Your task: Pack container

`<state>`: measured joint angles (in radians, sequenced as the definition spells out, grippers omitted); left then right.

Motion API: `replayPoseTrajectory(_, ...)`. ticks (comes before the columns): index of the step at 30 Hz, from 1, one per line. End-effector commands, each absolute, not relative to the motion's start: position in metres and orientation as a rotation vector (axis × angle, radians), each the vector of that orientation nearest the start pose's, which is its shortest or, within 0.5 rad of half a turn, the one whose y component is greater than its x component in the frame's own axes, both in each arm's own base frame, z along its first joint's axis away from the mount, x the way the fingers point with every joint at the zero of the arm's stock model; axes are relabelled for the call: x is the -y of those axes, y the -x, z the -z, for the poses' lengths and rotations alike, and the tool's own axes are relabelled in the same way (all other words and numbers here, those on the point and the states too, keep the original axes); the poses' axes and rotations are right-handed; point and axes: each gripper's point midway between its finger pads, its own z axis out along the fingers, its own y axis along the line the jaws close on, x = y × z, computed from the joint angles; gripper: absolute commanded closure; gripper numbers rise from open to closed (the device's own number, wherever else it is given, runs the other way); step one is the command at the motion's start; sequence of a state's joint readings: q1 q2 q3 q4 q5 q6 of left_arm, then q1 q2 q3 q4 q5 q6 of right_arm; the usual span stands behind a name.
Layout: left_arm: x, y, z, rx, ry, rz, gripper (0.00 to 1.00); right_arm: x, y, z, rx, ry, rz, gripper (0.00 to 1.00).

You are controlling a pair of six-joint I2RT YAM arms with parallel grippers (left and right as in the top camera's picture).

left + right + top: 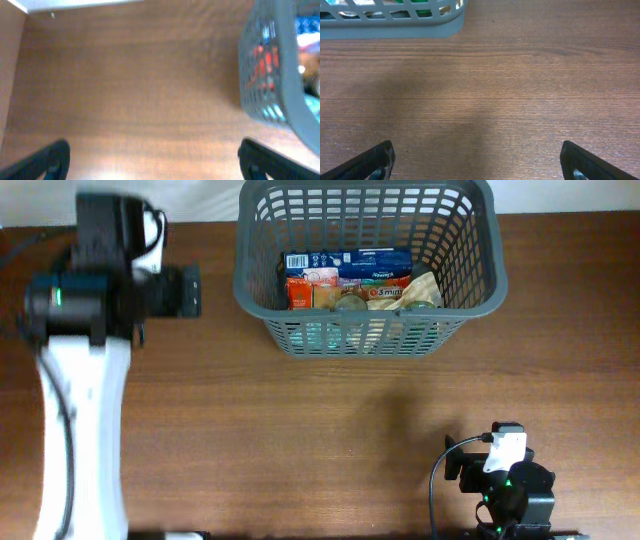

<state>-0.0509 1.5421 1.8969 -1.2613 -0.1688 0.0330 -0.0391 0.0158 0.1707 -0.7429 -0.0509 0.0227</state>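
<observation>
The dark grey basket [255,280] stands at the back middle of the table. It holds a blue box [345,262], orange and red packets, a beige bag [420,288] and round cans [350,304]. My left gripper [152,162] is open and empty over bare table left of the basket, whose corner shows in the left wrist view [280,75]. My right gripper [477,162] is open and empty near the front right; the right arm [505,480] sits there. The basket's near wall shows at the top of the right wrist view [395,27].
The wooden table [330,440] carries only the basket and the arms. The left arm's white link [80,430] runs along the left side. A white wall edges the table at the back.
</observation>
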Motion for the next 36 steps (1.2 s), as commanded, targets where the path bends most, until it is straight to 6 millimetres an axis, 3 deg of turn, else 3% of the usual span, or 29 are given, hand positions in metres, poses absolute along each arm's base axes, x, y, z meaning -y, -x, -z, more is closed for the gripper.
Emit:
replayPoseTrajectory(1, 0.001, -0.349, -0.316, -2.412, -0.054, -0.174, 0.01, -0.002, -0.193, -0.077, -2.155, -0.035, -0.05, 0.01)
replayPoseTrajectory(4, 0.012, -0.34, -0.322, -2.258, -0.069, -0.126, 0.01, -0.002, -0.193, -0.077, -2.155, -0.035, -0.05, 0.01)
replayPoseTrajectory(8, 0.011, -0.329, -0.339, -1.988, -0.036, -0.093, 0.01, -0.002, -0.193, -0.077, -2.155, -0.035, -0.05, 0.01)
replayPoseTrajectory(15, 0.005, -0.277, -0.348, -1.563, 0.016, -0.049, 0.01, -0.002, -0.193, -0.077, -2.155, -0.035, -0.05, 0.01)
replayPoseTrajectory(20, 0.001, -0.247, -0.312, -1.445, 0.029, -0.037, 0.01, -0.002, -0.193, -0.077, -2.155, -0.035, -0.05, 0.01)
replayPoseTrajectory(26, -0.013, -0.239, -0.26, -1.459, 0.068, -0.085, 0.01, -0.002, -0.193, -0.077, -2.155, -0.035, -0.05, 0.01)
replayPoseTrajectory(36, -0.017, -0.239, -0.222, -1.472, 0.079, -0.099, 0.01, -0.002, -0.193, -0.077, -2.155, -0.035, -0.05, 0.01)
